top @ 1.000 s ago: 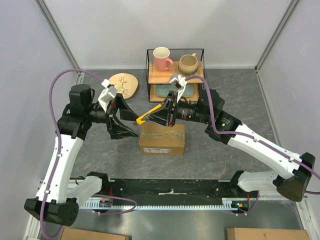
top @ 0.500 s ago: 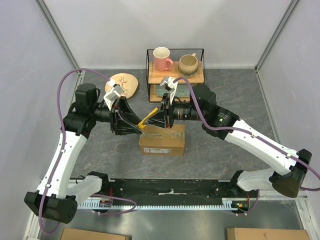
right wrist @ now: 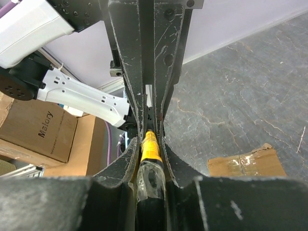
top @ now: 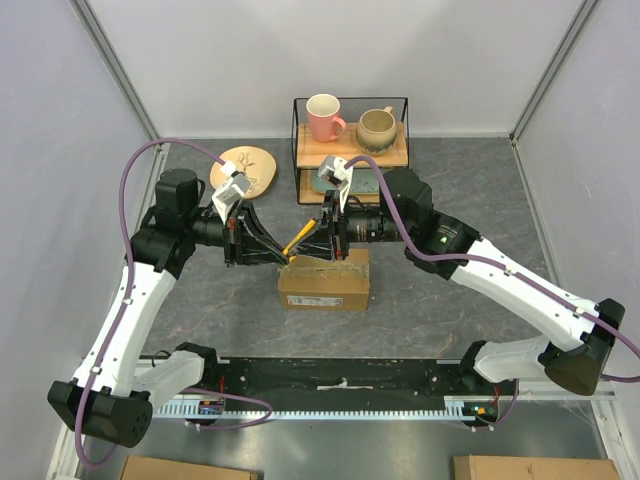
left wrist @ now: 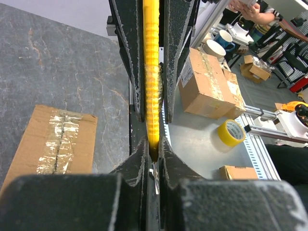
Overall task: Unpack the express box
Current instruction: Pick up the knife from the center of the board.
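Observation:
The express box [top: 324,283] is a brown carton that lies mid-table, its taped top seam [left wrist: 57,140] facing up; one corner of it shows in the right wrist view [right wrist: 245,161]. Just above its back edge, a yellow utility knife [top: 300,238] is held between both grippers. My left gripper [top: 284,256] comes in from the left and is shut on the knife's yellow tip end [left wrist: 153,120]. My right gripper [top: 316,236] comes in from the right and is shut on the knife's other end [right wrist: 150,154], where a clear and black part sits between its fingers.
A wire rack [top: 350,150] at the back holds a pink mug [top: 324,116] and a beige mug [top: 376,127]. A round wooden plate [top: 246,168] lies at the back left. Beyond the table's near edge sit cardboard boxes [left wrist: 207,86] and a yellow tape roll [left wrist: 230,132].
My left gripper has closed from wide open onto the knife's yellow end. The right arm shifted slightly left at first, still holding the knife.

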Motion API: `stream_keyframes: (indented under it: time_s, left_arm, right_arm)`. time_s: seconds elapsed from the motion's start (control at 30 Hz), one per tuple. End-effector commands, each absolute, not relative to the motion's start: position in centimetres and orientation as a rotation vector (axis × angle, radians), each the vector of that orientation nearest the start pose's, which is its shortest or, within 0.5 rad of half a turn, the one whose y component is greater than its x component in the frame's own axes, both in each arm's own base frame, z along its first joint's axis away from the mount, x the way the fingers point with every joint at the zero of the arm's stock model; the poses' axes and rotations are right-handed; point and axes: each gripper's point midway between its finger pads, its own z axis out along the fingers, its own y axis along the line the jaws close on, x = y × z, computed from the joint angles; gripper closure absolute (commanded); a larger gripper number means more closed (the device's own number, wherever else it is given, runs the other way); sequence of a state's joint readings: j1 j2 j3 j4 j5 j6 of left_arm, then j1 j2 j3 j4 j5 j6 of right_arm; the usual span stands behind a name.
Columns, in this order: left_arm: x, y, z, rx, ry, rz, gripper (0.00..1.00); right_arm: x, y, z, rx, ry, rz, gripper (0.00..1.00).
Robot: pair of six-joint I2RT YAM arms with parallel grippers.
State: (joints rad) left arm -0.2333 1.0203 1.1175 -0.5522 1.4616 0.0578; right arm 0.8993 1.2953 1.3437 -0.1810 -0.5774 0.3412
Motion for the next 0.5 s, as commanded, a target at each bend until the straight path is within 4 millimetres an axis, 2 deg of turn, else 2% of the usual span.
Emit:
stream_keyframes:
  time_s: [0.0, 0.07, 0.13, 0.17, 0.27, 0.47]
  left_arm:
    - [8.4, -20.0, 37.0, 1.350, 1.217, -1.838, 0.98]
    - [8.3, -20.0, 37.1, 1.356, 1.212, -1.840, 0.98]
    - [8.3, -20.0, 37.1, 1.355, 1.215, -1.842, 0.98]
    - [8.4, -20.1, 37.1, 1.355, 1.218, -1.847, 0.98]
    - [8.3, -20.1, 37.2, 1.357, 1.218, -1.852, 0.98]
    - [8.3, -20.1, 37.0, 1.360, 1.226, -1.835, 0.98]
  right_arm:
    - [17.3, 38.0, 40.0, -0.924, 1.529, 1.353, 1.00]
    - [17.3, 38.1, 40.4, -0.914, 1.503, 1.367, 1.00]
    - [17.1, 38.3, 40.2, -0.901, 1.504, 1.400, 0.92]
    - [17.0, 38.4, 40.4, -0.902, 1.490, 1.419, 0.79]
    - [16.9, 38.9, 39.7, -0.901, 1.485, 1.450, 0.58]
    - [16.9, 39.0, 39.6, -0.920, 1.492, 1.443, 0.50]
